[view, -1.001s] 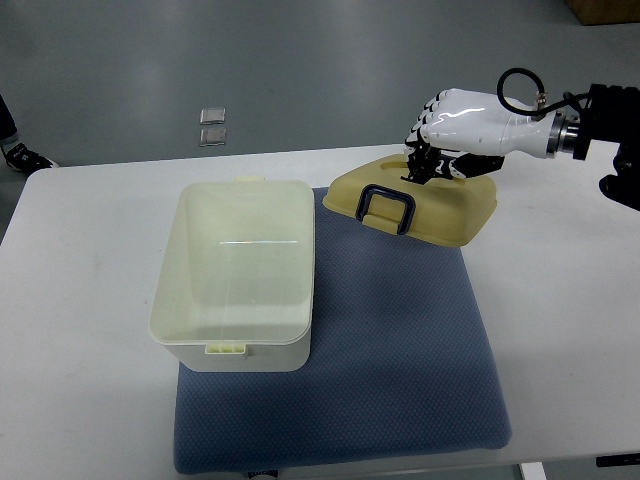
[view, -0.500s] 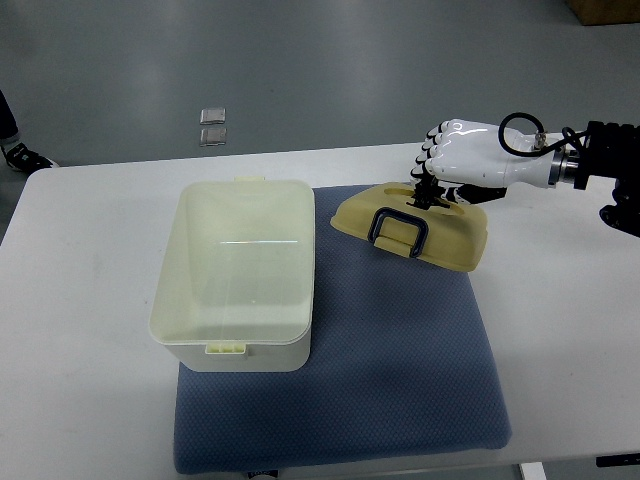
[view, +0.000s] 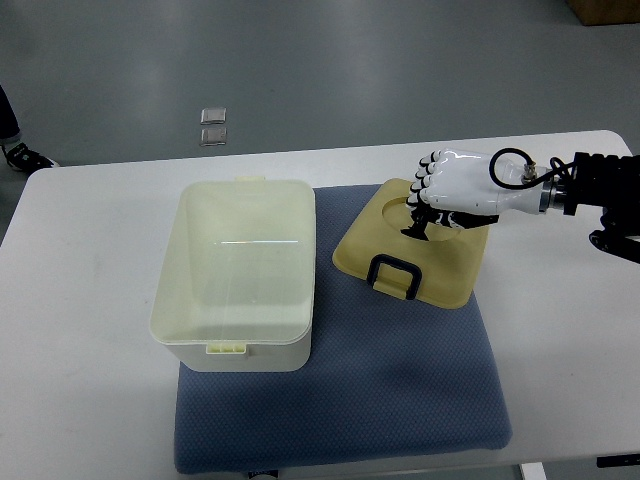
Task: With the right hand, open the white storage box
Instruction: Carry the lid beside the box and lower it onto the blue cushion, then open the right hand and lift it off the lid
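1. The open, cream-white rectangular plastic storage box stands on the white bench, with its right part resting on the left edge of a blue-grey textured mat. Its inside shows bare, and a small latch tab sits on each short end.
2. The box's pale yellow plastic lid is being lowered by the right hand just to the right of the box, apart from it, toward the upper part of the mat. It carries a dark blue handle near its front edge and a round recess toward the far side.
3. The right hand, white-shelled with dark finger joints, comes in from the right edge of the picture and sits over the far right part of the lid. Its fingers are curled downward onto the lid near the round recess, gripping it.
4. A black cable loop arcs over the wrist, behind which the dark forearm runs to the right edge.
5. On the grey floor beyond the bench lie two small pale square plates, and a dark shoe shows at the left edge.
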You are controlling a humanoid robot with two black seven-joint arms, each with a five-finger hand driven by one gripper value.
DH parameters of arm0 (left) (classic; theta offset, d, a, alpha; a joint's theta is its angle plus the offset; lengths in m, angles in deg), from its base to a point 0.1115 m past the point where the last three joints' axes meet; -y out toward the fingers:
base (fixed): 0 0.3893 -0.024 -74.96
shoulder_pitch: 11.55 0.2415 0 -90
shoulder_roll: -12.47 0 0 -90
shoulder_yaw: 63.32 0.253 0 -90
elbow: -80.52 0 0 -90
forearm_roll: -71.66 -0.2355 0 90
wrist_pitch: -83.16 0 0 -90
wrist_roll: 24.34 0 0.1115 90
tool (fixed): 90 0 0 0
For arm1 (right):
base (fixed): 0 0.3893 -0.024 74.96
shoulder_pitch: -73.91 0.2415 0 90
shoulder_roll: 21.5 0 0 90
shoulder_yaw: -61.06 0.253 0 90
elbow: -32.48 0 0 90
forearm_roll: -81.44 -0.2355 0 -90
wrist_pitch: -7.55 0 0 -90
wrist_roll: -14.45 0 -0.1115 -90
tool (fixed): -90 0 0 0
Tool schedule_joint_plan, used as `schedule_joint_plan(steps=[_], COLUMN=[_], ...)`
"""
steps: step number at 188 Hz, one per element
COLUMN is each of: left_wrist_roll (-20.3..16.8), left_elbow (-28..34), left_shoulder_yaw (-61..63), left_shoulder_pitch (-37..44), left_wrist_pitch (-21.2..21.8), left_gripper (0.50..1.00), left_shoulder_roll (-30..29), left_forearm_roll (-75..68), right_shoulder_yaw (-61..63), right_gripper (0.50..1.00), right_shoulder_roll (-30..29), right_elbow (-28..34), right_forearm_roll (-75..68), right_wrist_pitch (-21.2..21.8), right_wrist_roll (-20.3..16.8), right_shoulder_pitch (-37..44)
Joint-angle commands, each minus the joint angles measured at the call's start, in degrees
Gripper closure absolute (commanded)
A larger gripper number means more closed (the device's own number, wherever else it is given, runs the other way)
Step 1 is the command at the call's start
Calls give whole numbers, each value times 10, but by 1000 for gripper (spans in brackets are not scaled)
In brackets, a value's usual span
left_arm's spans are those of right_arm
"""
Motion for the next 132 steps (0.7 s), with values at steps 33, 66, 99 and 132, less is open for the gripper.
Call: schedule_joint_plan(steps=[33,66,99,132], left_wrist_roll=[0,0,0,0], left_elbow=[0,0,0,0], left_shoulder_yaw=[0,0,0,0], left_shoulder_pitch=[0,0,0,0], left_wrist_pitch=[0,1,0,0], left_gripper=[500,500,500,500], left_shoulder_roll=[0,0,0,0], left_forearm_roll=[0,0,1,0], right_shoulder_yaw=[-3,-3,-2,-1], right_gripper=[1000,1000,703,603], right_shoulder_roll=[-33,-41,-42,-41], right_elbow=[1,1,2,6], right_forearm_roll=[0,-1,-8,-11], right_wrist_pitch=[7,7,1,0], right_wrist_roll=[0,0,0,0], right_shoulder_pitch=[-17,-21,-31,-33])
